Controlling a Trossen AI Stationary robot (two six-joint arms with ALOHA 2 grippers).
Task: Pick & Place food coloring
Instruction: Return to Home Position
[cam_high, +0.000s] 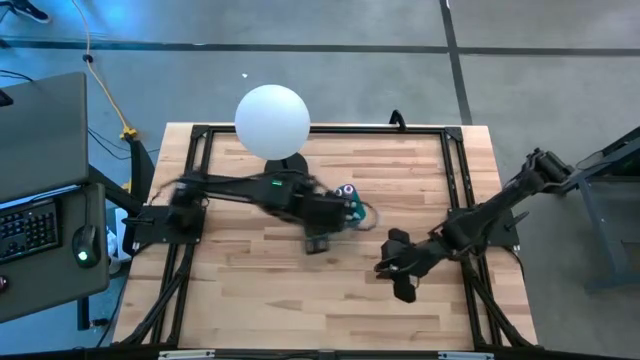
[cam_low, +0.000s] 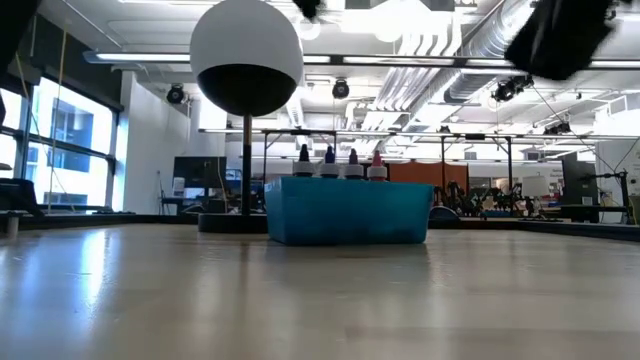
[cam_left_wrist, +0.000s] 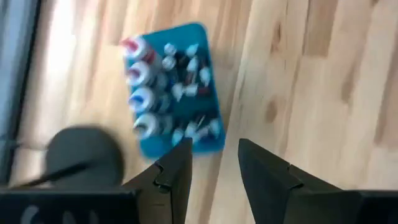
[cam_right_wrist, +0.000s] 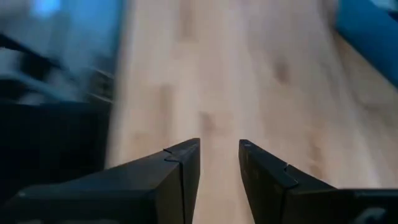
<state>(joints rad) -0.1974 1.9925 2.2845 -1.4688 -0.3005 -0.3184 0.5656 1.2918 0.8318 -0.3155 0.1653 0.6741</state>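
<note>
The food coloring bottles (cam_left_wrist: 144, 93) stand in a row along one side of a teal tray (cam_left_wrist: 208, 140), which also holds small loose tips. In the low view the four caps (cam_low: 340, 160) stick up above the tray's wall (cam_low: 348, 215). The tray rests flat on the wooden table near its middle (cam_high: 347, 192). My left gripper (cam_left_wrist: 214, 165) hangs open above the tray, its fingers clear of it, with nothing between them. My right gripper (cam_right_wrist: 219, 158) is open over bare wood toward the table's right near part (cam_high: 393, 277), well away from the tray.
A lamp with a white globe (cam_high: 272, 120) stands just behind the tray, and its dark round base (cam_left_wrist: 84, 155) sits on the table next to the tray. A black frame (cam_high: 200, 135) runs along the table's edges. Bare wood lies in front of the tray (cam_low: 320, 300).
</note>
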